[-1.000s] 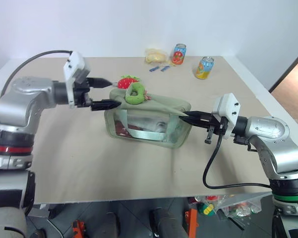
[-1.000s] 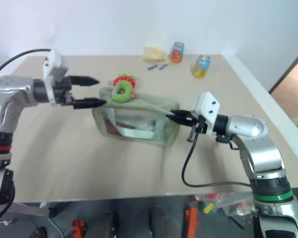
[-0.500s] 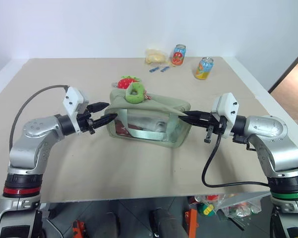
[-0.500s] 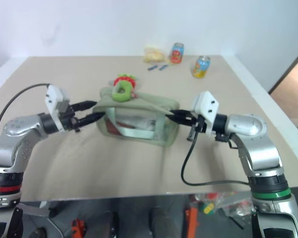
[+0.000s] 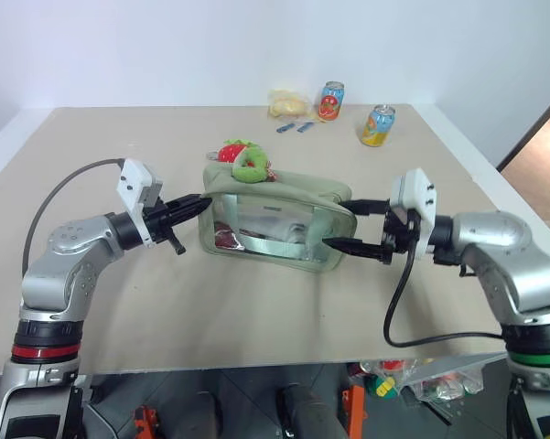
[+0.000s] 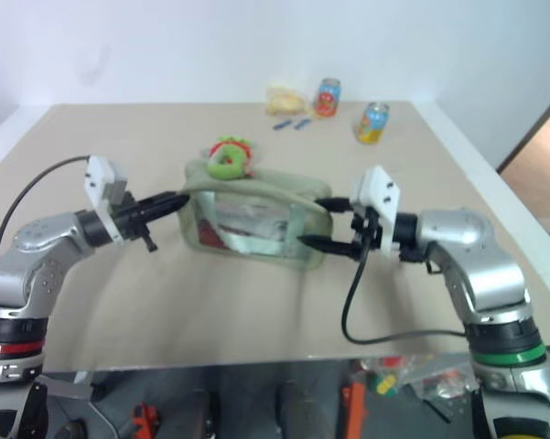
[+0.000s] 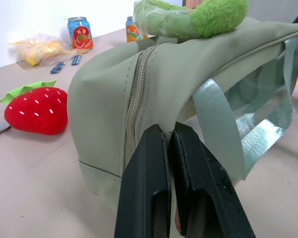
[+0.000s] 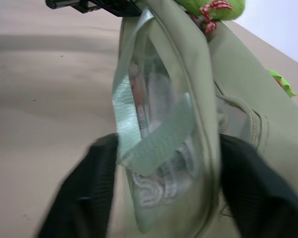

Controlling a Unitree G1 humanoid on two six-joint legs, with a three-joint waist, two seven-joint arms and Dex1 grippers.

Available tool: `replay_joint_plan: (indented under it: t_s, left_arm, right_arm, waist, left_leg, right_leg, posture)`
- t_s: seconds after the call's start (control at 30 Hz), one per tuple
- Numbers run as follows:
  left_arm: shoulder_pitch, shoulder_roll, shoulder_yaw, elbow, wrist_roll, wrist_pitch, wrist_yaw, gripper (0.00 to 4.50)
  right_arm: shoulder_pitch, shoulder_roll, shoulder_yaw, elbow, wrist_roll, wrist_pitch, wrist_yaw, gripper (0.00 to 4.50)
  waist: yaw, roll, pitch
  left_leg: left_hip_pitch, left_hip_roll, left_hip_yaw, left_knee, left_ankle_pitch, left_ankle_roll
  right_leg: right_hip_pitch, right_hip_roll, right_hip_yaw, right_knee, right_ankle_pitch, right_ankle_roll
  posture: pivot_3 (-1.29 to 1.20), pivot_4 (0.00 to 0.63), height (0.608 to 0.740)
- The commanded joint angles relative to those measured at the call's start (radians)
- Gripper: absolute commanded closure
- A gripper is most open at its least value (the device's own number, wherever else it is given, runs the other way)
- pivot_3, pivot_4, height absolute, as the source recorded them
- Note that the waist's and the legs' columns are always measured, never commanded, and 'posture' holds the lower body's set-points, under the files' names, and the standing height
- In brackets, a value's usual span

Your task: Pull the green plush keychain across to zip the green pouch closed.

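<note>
Left gripper [image 5: 198, 206] pinching green pouch [image 5: 284, 215] left end shut; right gripper [image 5: 352, 225] gaping wide around right end. Next: grasping green plush keychain [image 5: 250, 167] atop pouch.

Left gripper [image 7: 169, 136] jaws pinched on the end of the green pouch [image 7: 109, 94]; green plush keychain [image 7: 208, 16] atop; strawberry plush [image 7: 37, 109] beside on worktop [image 7: 29, 188].

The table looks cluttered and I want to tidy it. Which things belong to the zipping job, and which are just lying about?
Part of the job:
- green pouch
- green plush keychain lying on the pouch's top
- left gripper, shut on the pouch's end
- right gripper, open around the other end

Lying about:
- strawberry plush
- two cans
- yellow packet
</note>
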Motion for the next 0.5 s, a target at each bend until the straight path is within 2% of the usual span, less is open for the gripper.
replay_joint_plan:
  t_s: [0.03,0.1,0.3,0.5]
  left_arm:
    - [-0.006,0.006,-0.007,-0.03,-0.024,0.02,-0.014,4.5]
    - [-0.004,0.0,-0.008,-0.04,-0.033,0.03,-0.008,4.5]
    - [0.002,-0.021,-0.01,-0.068,-0.046,0.049,0.021,4.5]
    - [0.009,-0.026,-0.017,-0.079,-0.045,0.051,0.036,4.5]
  right_arm:
    - [-0.129,-0.003,-0.058,-0.098,0.143,0.15,-0.036,0.12]
    - [-0.206,0.034,-0.018,-0.103,0.131,0.169,-0.074,0.12]
    - [-0.315,0.204,0.178,0.044,-0.11,-0.035,-0.142,0.12]
    - [-0.359,0.306,0.239,0.191,-0.206,-0.141,-0.137,0.12]
  waist:
    - [0.005,-0.001,-0.001]
    - [0.005,-0.001,-0.001]
    - [0.008,-0.001,-0.001]
    - [0.009,-0.001,-0.001]
  left_leg:
    - [0.0,0.0,-0.001,0.0,0.0,0.0]
    - [-0.001,0.0,-0.001,0.0,0.0,0.0]
    - [-0.002,0.0,-0.002,0.0,0.0,0.0]
    - [-0.006,-0.001,-0.001,0.0,0.0,0.0]
  right_leg:
    - [0.001,0.0,-0.001,0.0,0.0,0.0]
    - [0.0,0.0,-0.001,0.0,-0.001,-0.001]
    - [0.0,0.0,-0.002,-0.001,-0.001,-0.001]
    - [-0.001,-0.002,-0.002,-0.004,0.0,0.001]
  posture:
    - [0.0,0.15,0.74]
    - [0.0,0.15,0.74]
    - [0.0,0.15,0.74]
    - [0.0,0.15,0.74]
